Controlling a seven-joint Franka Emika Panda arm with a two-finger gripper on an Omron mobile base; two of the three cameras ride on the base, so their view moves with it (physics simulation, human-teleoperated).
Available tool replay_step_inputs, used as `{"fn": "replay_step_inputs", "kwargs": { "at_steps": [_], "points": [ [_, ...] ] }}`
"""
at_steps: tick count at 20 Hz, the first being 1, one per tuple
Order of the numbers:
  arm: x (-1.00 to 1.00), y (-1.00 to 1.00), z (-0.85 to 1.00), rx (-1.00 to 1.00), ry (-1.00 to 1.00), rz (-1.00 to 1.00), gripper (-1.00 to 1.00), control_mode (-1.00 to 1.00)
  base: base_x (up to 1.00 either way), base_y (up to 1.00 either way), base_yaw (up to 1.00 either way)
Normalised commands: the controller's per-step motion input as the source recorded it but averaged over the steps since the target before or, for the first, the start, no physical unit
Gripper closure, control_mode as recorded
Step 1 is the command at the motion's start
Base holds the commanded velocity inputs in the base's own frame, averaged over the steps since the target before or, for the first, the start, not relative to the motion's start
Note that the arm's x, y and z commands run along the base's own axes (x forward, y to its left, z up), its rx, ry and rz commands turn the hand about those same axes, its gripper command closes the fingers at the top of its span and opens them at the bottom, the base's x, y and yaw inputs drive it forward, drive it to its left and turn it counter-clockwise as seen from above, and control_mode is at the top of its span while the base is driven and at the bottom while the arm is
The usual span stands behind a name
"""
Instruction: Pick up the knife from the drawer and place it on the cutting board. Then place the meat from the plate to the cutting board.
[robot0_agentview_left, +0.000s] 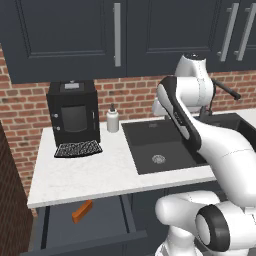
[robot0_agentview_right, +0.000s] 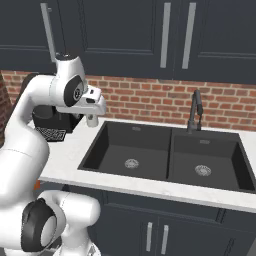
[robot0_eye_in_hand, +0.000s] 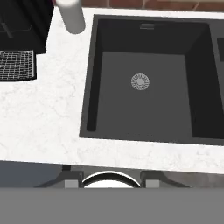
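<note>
The drawer (robot0_agentview_left: 126, 214) stands pulled open under the counter at the lower left. In it lies the knife (robot0_agentview_left: 82, 211), with its orange handle showing and its blade hard to make out. My gripper (robot0_eye_in_hand: 111, 180) hangs high over the counter's front edge by the sink, well above and to the right of the drawer. Its fingertips (robot0_eye_in_hand: 72, 179) stand apart with nothing between them. In the right base view the gripper (robot0_agentview_right: 99, 110) points down over the left basin's near corner. The cutting board, the meat and the plate are out of view.
A black coffee machine (robot0_agentview_left: 73, 112) with a drip grille stands at the back left of the white counter (robot0_agentview_left: 85, 175). A soap bottle (robot0_agentview_left: 113, 120) is beside it. The dark double sink (robot0_agentview_right: 165, 155) with its faucet (robot0_agentview_right: 196, 111) lies to the right. Dark cabinets hang above.
</note>
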Motion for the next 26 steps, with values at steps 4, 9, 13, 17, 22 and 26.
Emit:
{"fn": "replay_step_inputs", "kwargs": {
  "at_steps": [4, 9, 13, 17, 22, 26],
  "points": [
    [-0.22, 0.17, 0.00, -0.03, -0.03, 0.00, -1.00, -1.00, 0.00, 0.00, 0.00],
    [-0.67, 0.36, 0.00, -0.05, -0.08, 0.00, -1.00, -1.00, 0.00, 0.00, 0.00],
    [-1.00, 0.31, 0.00, 0.06, 0.00, 0.00, -1.00, -1.00, 0.00, 0.00, 0.00],
    [-0.99, 0.06, 0.00, 0.18, 0.00, 0.00, -1.00, -1.00, 0.00, 0.00, 0.00],
    [-0.37, 0.00, 0.00, 0.15, 0.00, 0.00, -1.00, -1.00, 0.00, 0.00, 0.00],
    [0.00, 0.00, 0.00, 0.00, 0.00, 0.00, -1.00, -1.00, 0.00, 0.00, 0.00]
  ]
}}
